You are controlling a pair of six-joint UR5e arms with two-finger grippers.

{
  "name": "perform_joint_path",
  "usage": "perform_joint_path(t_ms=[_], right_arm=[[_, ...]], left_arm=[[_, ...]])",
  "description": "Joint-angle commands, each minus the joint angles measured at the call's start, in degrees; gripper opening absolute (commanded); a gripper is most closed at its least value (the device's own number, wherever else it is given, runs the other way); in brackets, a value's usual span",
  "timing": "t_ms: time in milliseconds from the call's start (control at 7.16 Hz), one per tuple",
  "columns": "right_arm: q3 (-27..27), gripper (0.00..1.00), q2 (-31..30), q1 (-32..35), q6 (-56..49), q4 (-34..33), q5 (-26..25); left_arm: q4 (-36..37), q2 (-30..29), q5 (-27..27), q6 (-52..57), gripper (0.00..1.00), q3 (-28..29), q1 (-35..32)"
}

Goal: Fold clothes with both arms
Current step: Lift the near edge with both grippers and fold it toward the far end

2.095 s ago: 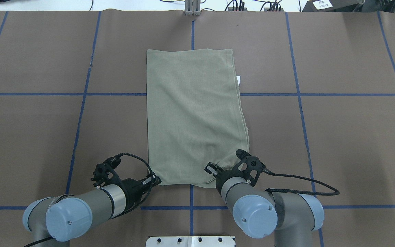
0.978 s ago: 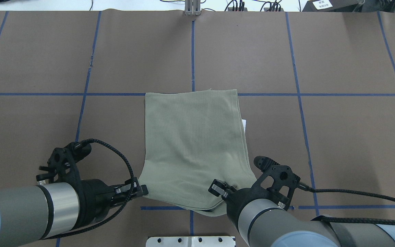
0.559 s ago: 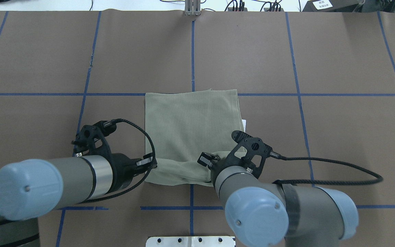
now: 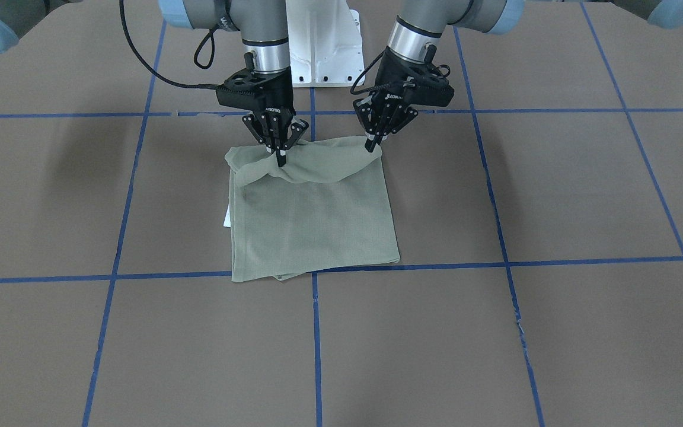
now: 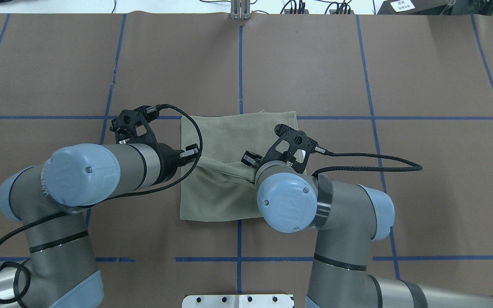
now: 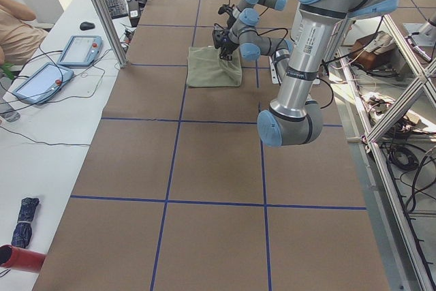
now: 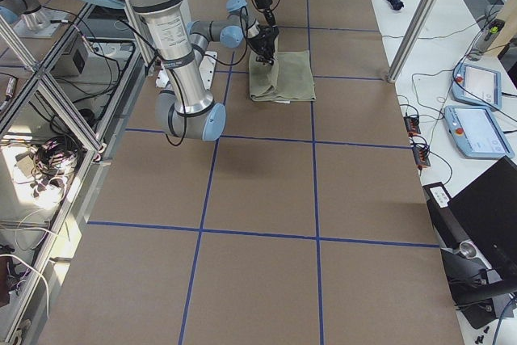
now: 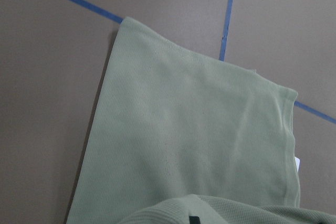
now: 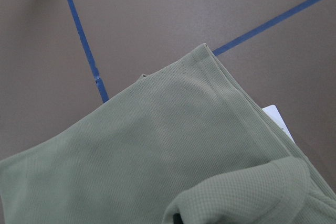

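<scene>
Exterior front-facing view is showing the sage-green ribbed knit shirt (image 4: 318, 219) lying folded into a rough rectangle on the brown paper-covered table (image 4: 525, 332), near the white pedestal base (image 4: 324, 53). The shirt's edge farthest from the robot is running along a crosswise blue tape line (image 4: 555, 261).

The black two-finger left gripper (image 4: 371, 145), on this view's right, is pinching the corner of the shirt nearest the robot, its fingers closed on the cloth. The black two-finger right gripper (image 4: 280, 159) is clamping the same edge further along, with a bunch of fabric gathering under its tips. Between the two grippers the held edge is sagging in a shallow curve, raised above the flat layers beneath.

A small white hang tag (image 4: 226, 218) is peeking out from under the shirt's side on the robot's right. In both wrist views a lifted fold of green knit is hanging over the flat layer below.
</scene>
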Motion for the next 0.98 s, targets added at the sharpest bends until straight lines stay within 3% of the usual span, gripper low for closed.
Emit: perform_joint_path(t_ms=[0,279,698,838], right_arm=[[-10.1,0.00,5.7,3.1,-0.1,0.8,0.9],[-18.0,0.00,6.5,5.6,-0.3,7.9,2.4],[-20.0,0.00,6.9,7.2,-1.8,9.5,3.3],[-20.2,0.69,6.8,7.2,-3.8,9.4,3.4]], left_arm=[[-2.3,-4.1,0.2,1.6,0.00,9.1,-2.9],[-8.6,-5.3,0.4,3.5,0.00,16.9,-4.3],[-9.2,-6.6,0.4,4.5,0.00,20.5,-4.7],[-9.4,-6.7,0.4,4.7,0.04,20.8,-4.6]])
